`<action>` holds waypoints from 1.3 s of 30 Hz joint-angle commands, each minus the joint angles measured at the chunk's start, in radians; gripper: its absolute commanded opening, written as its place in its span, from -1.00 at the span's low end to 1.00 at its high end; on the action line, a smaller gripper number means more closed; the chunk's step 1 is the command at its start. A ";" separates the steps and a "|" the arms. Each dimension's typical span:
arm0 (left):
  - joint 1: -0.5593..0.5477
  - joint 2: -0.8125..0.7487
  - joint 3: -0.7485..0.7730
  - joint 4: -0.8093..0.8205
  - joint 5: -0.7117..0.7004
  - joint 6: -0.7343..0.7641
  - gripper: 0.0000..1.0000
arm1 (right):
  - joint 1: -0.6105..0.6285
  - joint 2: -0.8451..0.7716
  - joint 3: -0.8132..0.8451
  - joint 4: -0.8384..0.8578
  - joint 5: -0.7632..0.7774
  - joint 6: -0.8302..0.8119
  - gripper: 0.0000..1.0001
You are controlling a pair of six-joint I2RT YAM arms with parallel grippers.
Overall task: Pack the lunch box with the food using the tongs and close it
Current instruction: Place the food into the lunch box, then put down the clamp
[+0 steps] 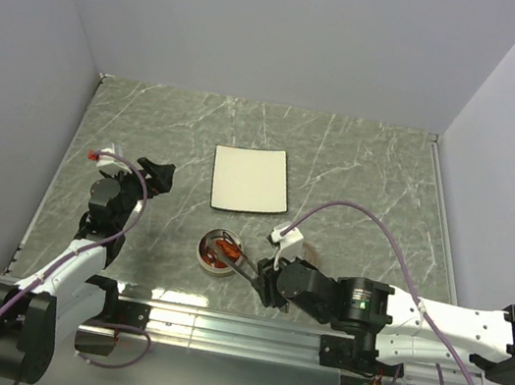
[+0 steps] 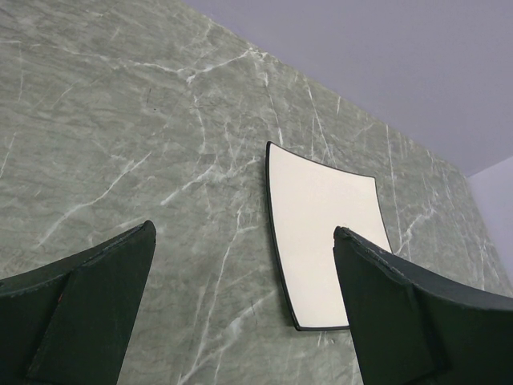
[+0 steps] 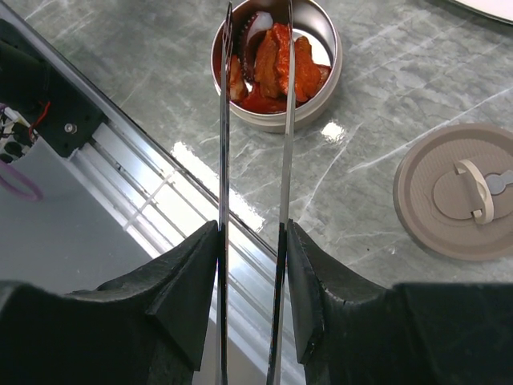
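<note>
The round silver lunch box [image 3: 330, 70] stands uncovered on the marble table, near the front edge [image 1: 219, 252]. Orange, red-brown and dark purple pieces of food [image 3: 276, 64] lie inside it. Its flat brown lid [image 3: 461, 192], with a small handle, rests on the table to the right of the tin. My right gripper [image 3: 252, 233] is shut on the thin silver tongs [image 3: 286, 120], one finger pressing each arm. The tongs' tips stand apart, reaching into the tin over the food. My left gripper [image 2: 244, 228] hangs open above bare table at the left [image 1: 159, 175], holding nothing.
A white square plate [image 1: 251, 179] with a dark rim lies behind the tin, empty; the left wrist view shows the plate [image 2: 325, 233] just ahead of the open fingers. The metal rail [image 1: 234, 326] of the arm mount runs along the front edge, close to the tin.
</note>
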 commanded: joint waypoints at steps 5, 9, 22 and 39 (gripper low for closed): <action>0.004 -0.002 0.037 0.033 0.010 -0.010 0.99 | 0.010 -0.019 0.053 0.018 0.071 0.004 -0.10; 0.004 -0.001 0.037 0.034 0.012 -0.010 0.99 | 0.008 -0.016 0.070 0.012 0.094 0.001 -0.10; 0.004 -0.005 0.031 0.042 0.015 -0.012 0.99 | -0.214 0.070 0.093 0.112 -0.004 -0.106 -0.04; 0.004 0.036 0.034 0.068 0.015 -0.010 0.99 | -0.669 0.195 0.081 0.235 -0.152 -0.226 -0.03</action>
